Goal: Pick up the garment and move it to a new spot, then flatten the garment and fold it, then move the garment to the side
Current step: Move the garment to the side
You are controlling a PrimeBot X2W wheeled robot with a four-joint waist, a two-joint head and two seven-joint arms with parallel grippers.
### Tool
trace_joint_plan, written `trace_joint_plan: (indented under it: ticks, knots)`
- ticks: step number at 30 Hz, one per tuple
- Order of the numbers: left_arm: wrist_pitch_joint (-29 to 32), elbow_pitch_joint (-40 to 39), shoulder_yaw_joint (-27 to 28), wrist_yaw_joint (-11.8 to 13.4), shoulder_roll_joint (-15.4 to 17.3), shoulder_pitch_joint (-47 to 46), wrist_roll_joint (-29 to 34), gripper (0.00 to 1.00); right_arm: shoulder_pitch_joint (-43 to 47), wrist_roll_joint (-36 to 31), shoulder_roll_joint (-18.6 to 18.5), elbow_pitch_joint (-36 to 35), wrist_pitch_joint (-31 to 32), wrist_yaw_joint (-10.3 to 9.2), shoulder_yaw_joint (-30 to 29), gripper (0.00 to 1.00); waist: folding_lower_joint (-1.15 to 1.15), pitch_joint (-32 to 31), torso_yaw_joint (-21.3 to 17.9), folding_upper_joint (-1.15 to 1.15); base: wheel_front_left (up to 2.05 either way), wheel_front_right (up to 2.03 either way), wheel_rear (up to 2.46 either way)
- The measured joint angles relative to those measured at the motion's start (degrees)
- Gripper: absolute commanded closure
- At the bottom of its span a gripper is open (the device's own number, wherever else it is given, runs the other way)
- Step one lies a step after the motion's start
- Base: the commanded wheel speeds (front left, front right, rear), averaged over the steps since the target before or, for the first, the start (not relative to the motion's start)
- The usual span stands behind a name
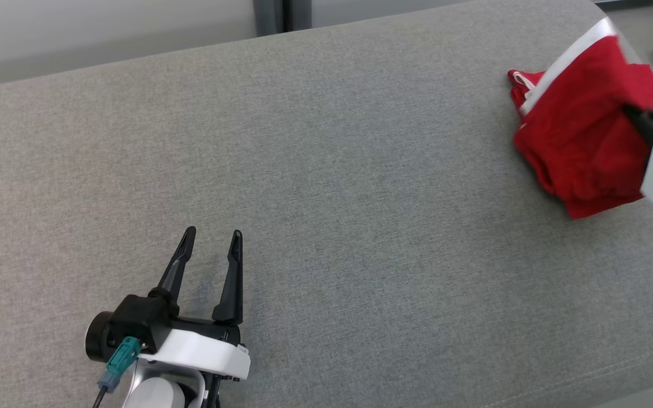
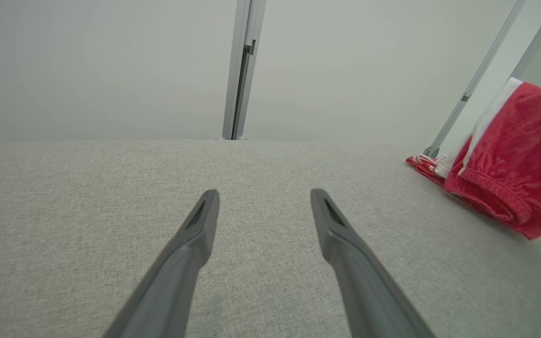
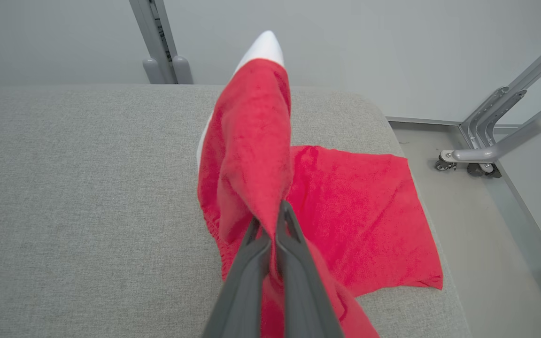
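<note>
Head view: left gripper point(image 1: 213, 231) spread wide over the grey padded surface point(image 1: 326, 170), red garment point(image 1: 576, 130) at its far right end; left wrist view: garment partly lifted; right wrist view: right gripper point(image 3: 270, 213) pinching a raised garment fold.

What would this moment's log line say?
right tool: shut on red garment | left tool: open, empty | red garment: partly lifted
</note>
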Motion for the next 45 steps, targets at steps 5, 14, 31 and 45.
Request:
trace_joint_plan:
  ticks: [5, 14, 31, 45]
  knots:
    - [0.00, -0.19, -0.34, -0.01, -0.05, -0.05, 0.04, 0.00, -3.11, -2.74, -1.82, 2.52, 0.98, 0.00, -2.44, 1.00, 0.00, 0.88, 1.22, 0.00, 0.00, 0.00, 0.00]
    - [0.00, -0.24, -0.59, -0.02, 0.47, -0.76, 0.23, 0.00, -4.92, -6.91, -4.65, 8.38, 0.47, 0.01, -4.56, 1.00, 0.00, 3.85, 4.49, 0.00, 0.00, 0.00, 0.00]
    - [0.33, -1.32, -2.03, -0.01, 1.25, -2.74, 0.80, 0.00, -8.38, -16.23, -8.54, 17.30, -6.64, 0.01, -8.35, 1.00, 0.00, 8.61, 7.99, 0.00, 0.00, 0.00, 0.00]
    - [1.21, -2.05, -2.35, 0.44, 2.58, -3.86, 0.96, 0.00, -10.27, -22.95, -6.47, 25.18, -16.84, 0.01, -10.98, 0.00, 0.00, 10.67, 7.97, 0.00, 0.00, 0.00, 0.00]
